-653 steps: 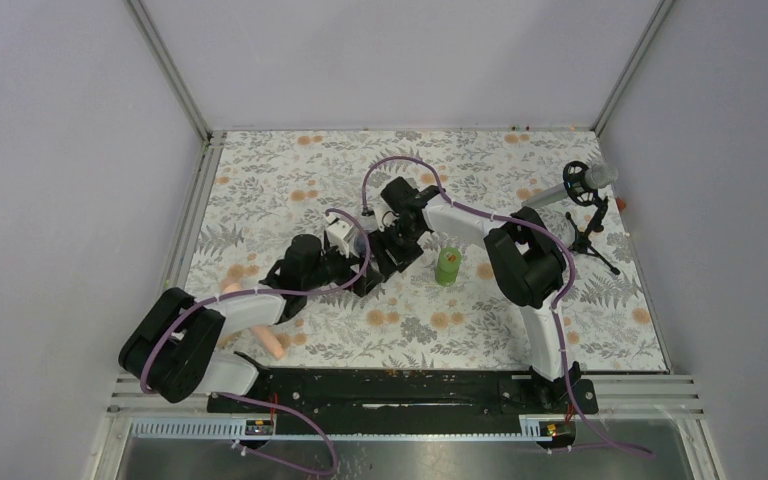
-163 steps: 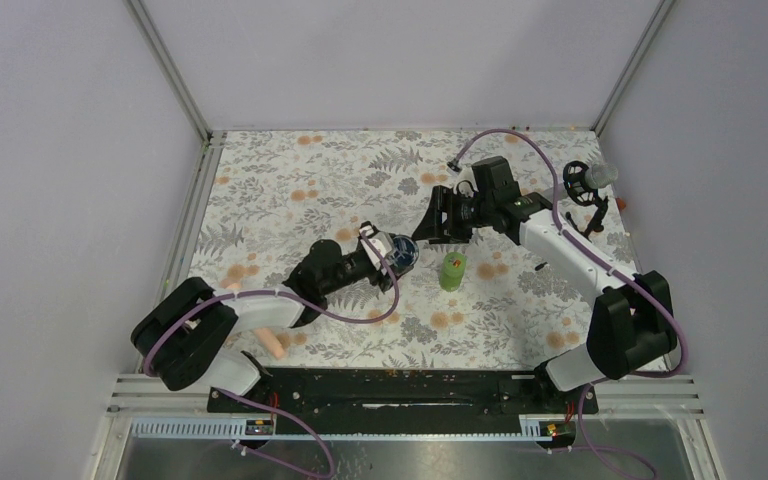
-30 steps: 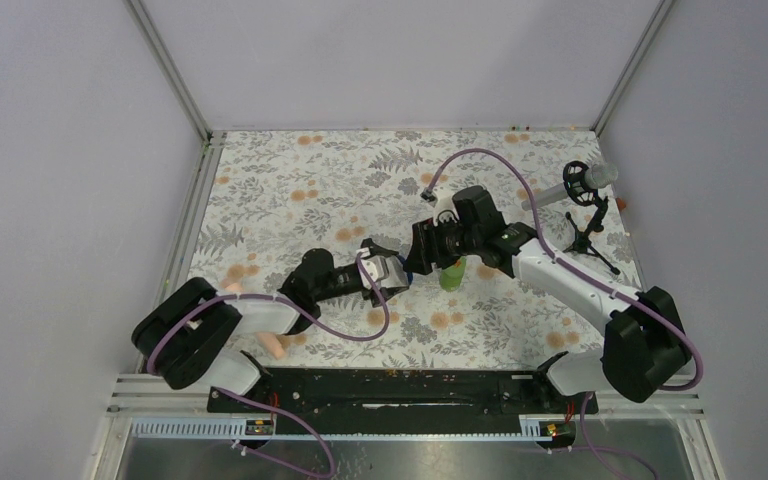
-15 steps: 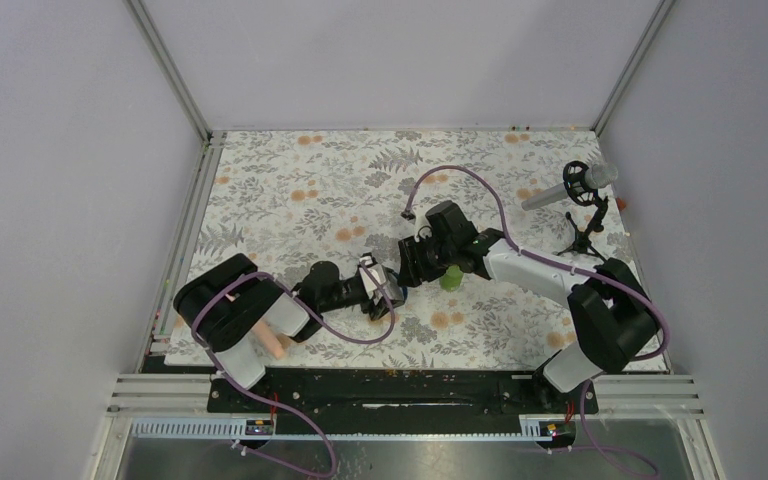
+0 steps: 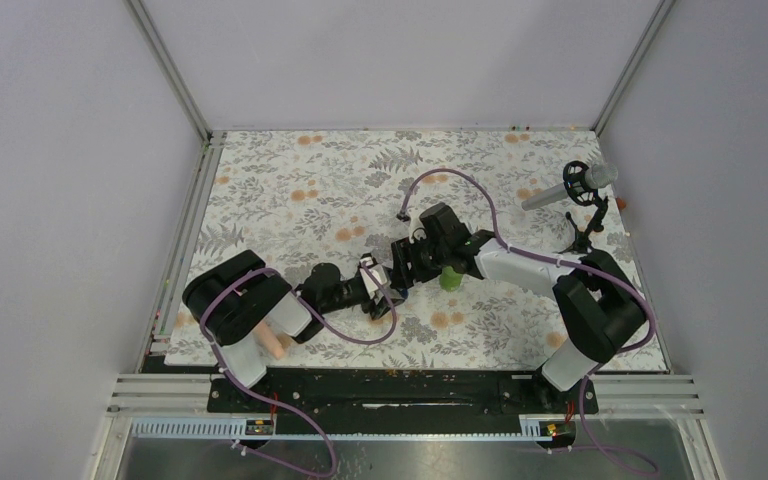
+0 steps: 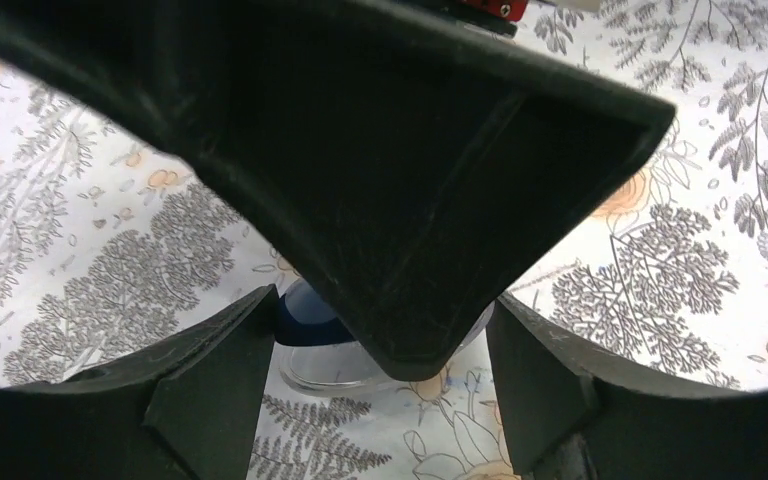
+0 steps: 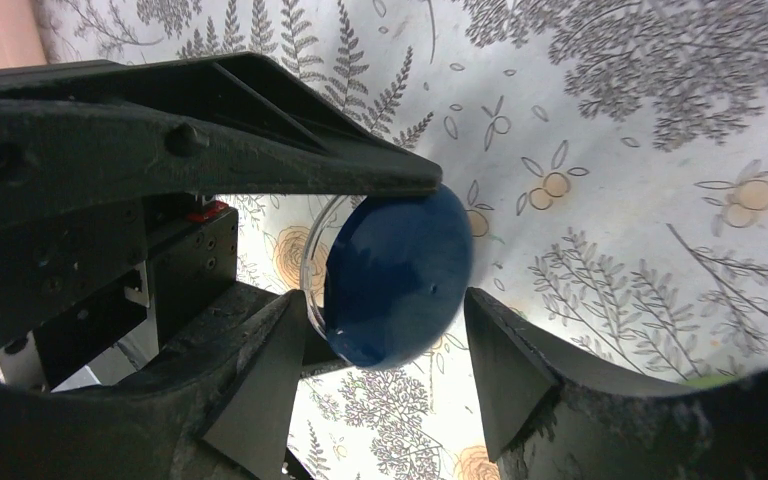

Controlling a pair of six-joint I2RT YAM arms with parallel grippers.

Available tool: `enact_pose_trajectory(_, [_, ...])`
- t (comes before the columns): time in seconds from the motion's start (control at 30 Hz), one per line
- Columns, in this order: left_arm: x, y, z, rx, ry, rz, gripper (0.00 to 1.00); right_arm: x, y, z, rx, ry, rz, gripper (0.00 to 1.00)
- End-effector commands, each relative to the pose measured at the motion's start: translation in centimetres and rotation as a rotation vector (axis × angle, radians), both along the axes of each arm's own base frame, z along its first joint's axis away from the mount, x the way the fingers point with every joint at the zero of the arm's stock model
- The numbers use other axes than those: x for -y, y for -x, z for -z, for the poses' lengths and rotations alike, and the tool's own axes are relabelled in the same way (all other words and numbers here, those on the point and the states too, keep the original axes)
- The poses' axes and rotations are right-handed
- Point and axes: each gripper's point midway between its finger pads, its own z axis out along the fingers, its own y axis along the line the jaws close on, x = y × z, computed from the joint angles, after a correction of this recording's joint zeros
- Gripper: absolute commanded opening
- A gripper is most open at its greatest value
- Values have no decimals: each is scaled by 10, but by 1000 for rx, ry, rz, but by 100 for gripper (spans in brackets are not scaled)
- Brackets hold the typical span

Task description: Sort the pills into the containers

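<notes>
Only one dark-blue jar (image 7: 395,275), and the left jaws had it gripped. Right jaws straddled it, couldn't tell if squeezing. One green bottle (image 5: 450,279) stood nearby on the counter (image 5: 290,180).

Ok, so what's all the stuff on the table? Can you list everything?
bottle: one, bright green, mid-table beside the right gripper.
jar: one, dark blue with a clear rim, between both grippers' fingers.
rod: one seen, peach-pink, near edge by the left arm's base.
microphone: one, grey on a black stand, far right.
tablecloth: one, white with grey leaves and orange flowers.
left gripper: one, black, gripping the jar.
right gripper: one, black, fingers flanking the jar; grip unclear.
</notes>
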Motion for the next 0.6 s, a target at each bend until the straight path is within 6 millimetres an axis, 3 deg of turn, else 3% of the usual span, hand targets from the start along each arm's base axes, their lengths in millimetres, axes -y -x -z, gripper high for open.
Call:
enact_pose_trajectory(0.0, [18,-2,-55,170,154,56,17,12,3,26,-11,97,14,68])
enact_pose_trajectory(0.13, [16,-1,-55,173,150,54,8,14,-1,17,9,101,36,72])
enact_pose_trajectory(0.23, [14,0,-55,176,149,52,7,15,-7,9,32,109,61,74])
enact_pose_trajectory(0.57, [10,2,-60,186,155,35,29,16,-9,17,-9,128,97,66])
